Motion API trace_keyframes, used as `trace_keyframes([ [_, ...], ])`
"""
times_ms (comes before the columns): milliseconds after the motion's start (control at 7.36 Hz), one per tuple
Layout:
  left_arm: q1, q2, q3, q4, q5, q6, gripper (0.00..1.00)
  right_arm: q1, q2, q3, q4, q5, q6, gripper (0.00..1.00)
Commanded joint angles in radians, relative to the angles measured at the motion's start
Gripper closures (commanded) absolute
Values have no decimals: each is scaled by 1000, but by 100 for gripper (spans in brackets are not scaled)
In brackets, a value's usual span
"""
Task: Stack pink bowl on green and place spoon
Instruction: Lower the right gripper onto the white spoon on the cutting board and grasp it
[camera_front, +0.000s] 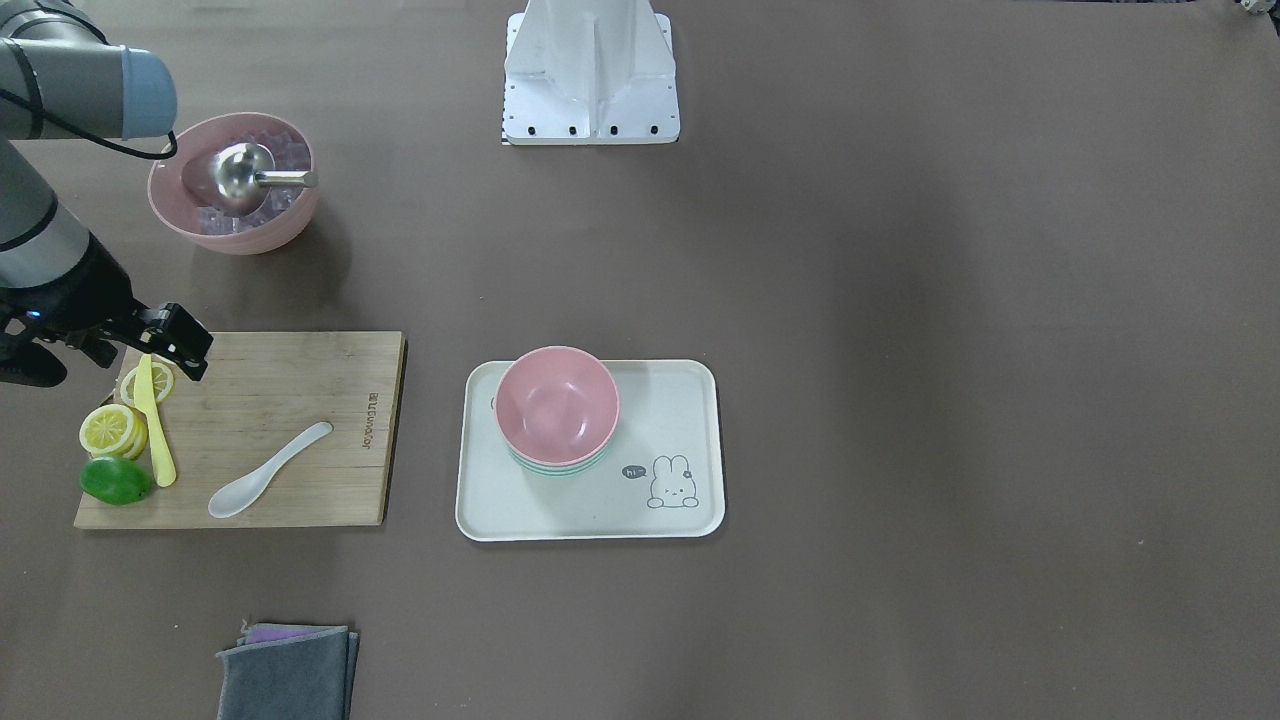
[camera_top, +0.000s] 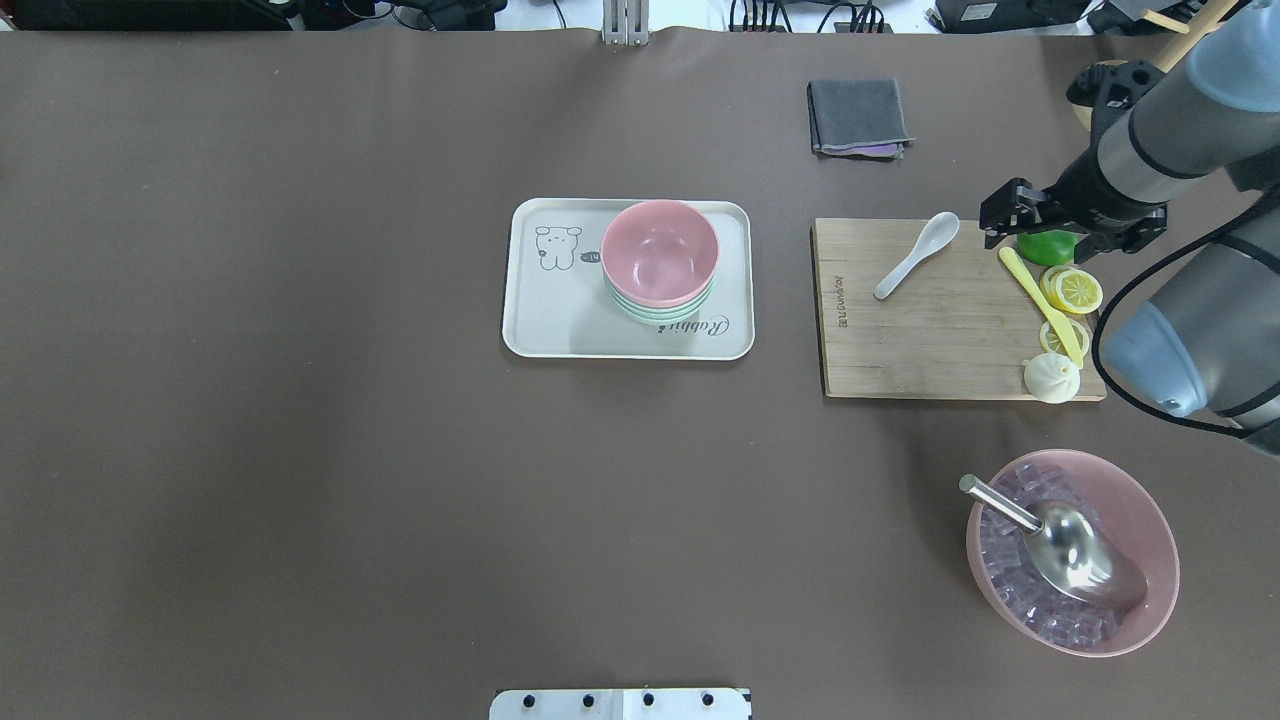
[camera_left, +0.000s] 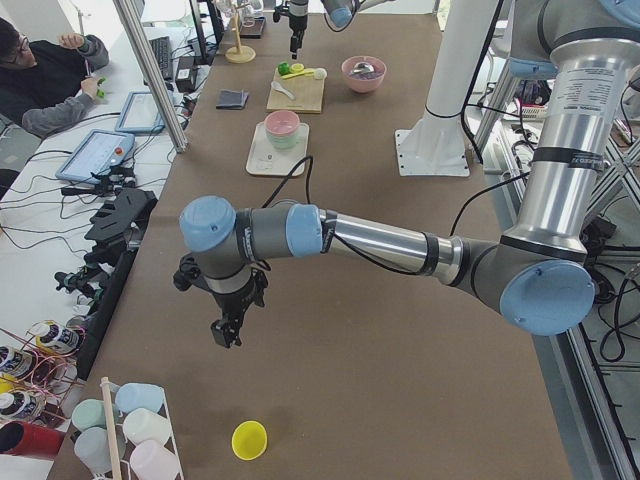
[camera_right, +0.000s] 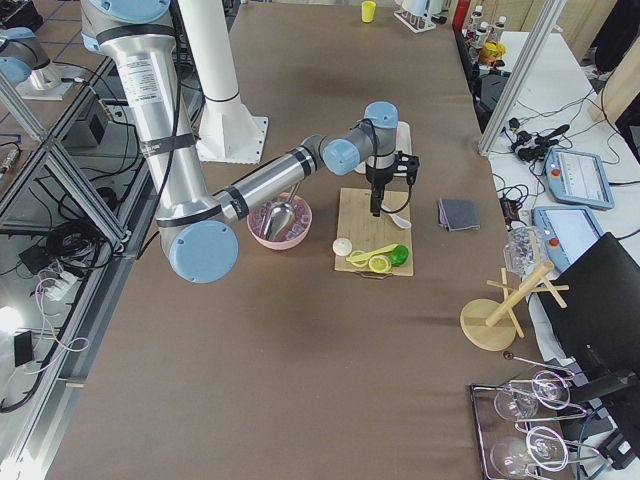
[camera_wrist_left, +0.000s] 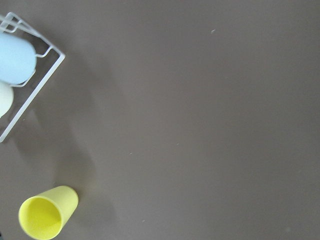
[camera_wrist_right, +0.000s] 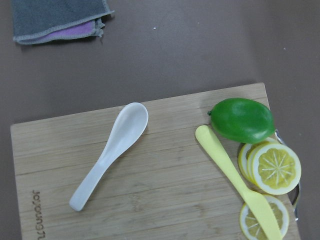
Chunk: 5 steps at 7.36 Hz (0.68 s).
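The small pink bowl (camera_front: 556, 400) sits nested on top of the mint-green bowls (camera_front: 560, 466), which stand on a cream tray (camera_front: 660, 400); the stack also shows in the overhead view (camera_top: 660, 250). The white spoon (camera_front: 265, 472) lies on the bamboo cutting board (camera_front: 290, 390), scoop towards the far edge in the overhead view (camera_top: 912, 256) and in the right wrist view (camera_wrist_right: 112, 150). My right gripper (camera_top: 1005, 215) hovers above the board, near the yellow knife. It looks open and empty. My left gripper (camera_left: 228, 330) hangs over bare table far from the tray; I cannot tell its state.
On the board lie a yellow knife (camera_wrist_right: 235, 175), a lime (camera_wrist_right: 241, 120), lemon slices (camera_wrist_right: 275, 167) and a white bun-shaped piece (camera_top: 1050, 378). A larger pink bowl (camera_top: 1150, 520) with clear cubes and a metal scoop stands nearby. There are also a grey cloth (camera_top: 858, 115) and a yellow cup (camera_wrist_left: 47, 212).
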Motion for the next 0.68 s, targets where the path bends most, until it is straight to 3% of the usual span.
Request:
trace_keyframes([
  [0,-38,12,31,-2,-12,65,2,-46,94,-111,3,-34,277,4],
  [272,-38,13,26,-8,-12,64,2,-101,152,-208,48,-120,393,4],
  [543,-38,13,23,-11,-12,65,2,-135,163,-294,183,-125,477,16],
])
